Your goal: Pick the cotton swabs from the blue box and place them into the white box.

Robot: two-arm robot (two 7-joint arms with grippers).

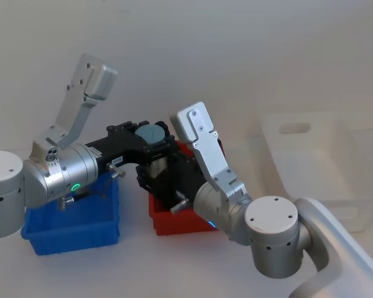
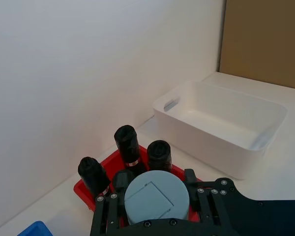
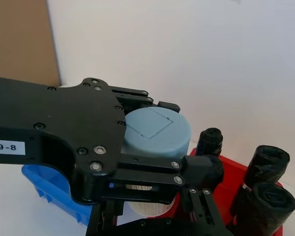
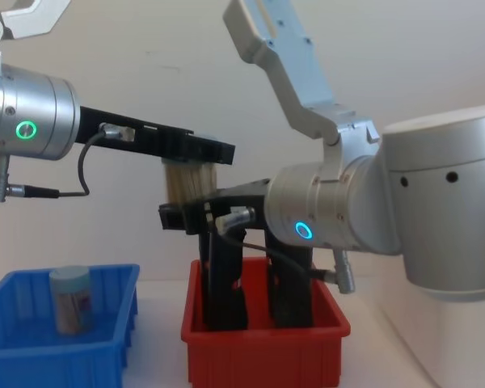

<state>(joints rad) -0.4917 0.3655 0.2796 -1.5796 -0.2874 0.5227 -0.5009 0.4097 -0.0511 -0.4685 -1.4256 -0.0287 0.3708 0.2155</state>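
One tub of cotton swabs [image 1: 150, 134] with a pale blue lid hangs in the air over the red bin, its cream sticks [image 4: 183, 184] showing in the chest view. My left gripper [image 1: 148, 141] reaches in from the left and is opening around the tub just under the lid. My right gripper [image 4: 186, 217] reaches in from the right and sits around the tub's lower end [image 3: 148, 207]. A second tub [image 4: 70, 300] stands upright in the blue box [image 4: 32, 356]. The white box [image 1: 311, 162] lies at the far right.
A red bin [image 4: 263, 352] between the blue and white boxes holds tall black upright objects [image 2: 127, 143], directly beneath the raised tub. A pale wall runs close behind the bins. The right arm's elbow [image 1: 272, 236] bulks large in front of the red bin.
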